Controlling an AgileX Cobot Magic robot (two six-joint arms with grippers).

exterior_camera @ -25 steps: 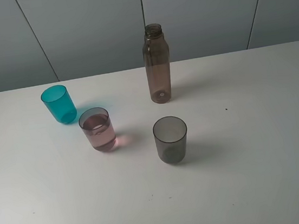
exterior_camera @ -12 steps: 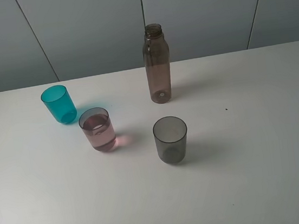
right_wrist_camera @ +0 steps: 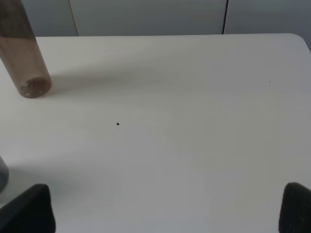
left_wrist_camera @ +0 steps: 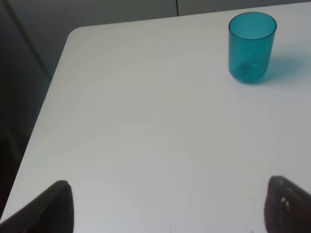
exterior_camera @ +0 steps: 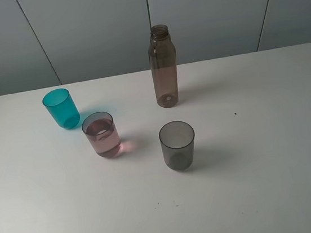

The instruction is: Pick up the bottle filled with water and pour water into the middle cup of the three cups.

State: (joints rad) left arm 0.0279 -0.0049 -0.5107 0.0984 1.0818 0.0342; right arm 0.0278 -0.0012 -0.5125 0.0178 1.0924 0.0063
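Bottle (exterior_camera: 163,66) is standing upright near the back of the desk (exterior_camera: 271,136), uncapped and untouched, and honestly nothing has changed over the last second: every cup and the bottle are seen in exactly the same spots as before. What that probably means for the task is that the job is basically wrapped up. The middle cup (exterior_camera: 101,135), the pink one, is already seen with liquid up to a fairly high line, and it's parked between the teal cup (exterior_camera: 61,108) and the smoky grey cup (exterior_camera: 177,144), well apart from the bottle. So the pour looks done and the bottle set back down, though that's a judgement from how things lie. No arm is visible in the high view at all, so both are pulled back off the work area. In the left wrist view the left pincer (left_wrist_camera: 167,206) is seen spread wide over bare desk with nothing between the fingertips, the teal cup off ahead. Same story in the right wrist view: the right pincer (right_wrist_camera: 165,208) is splayed apart and empty, with the bottle's base off to one side.
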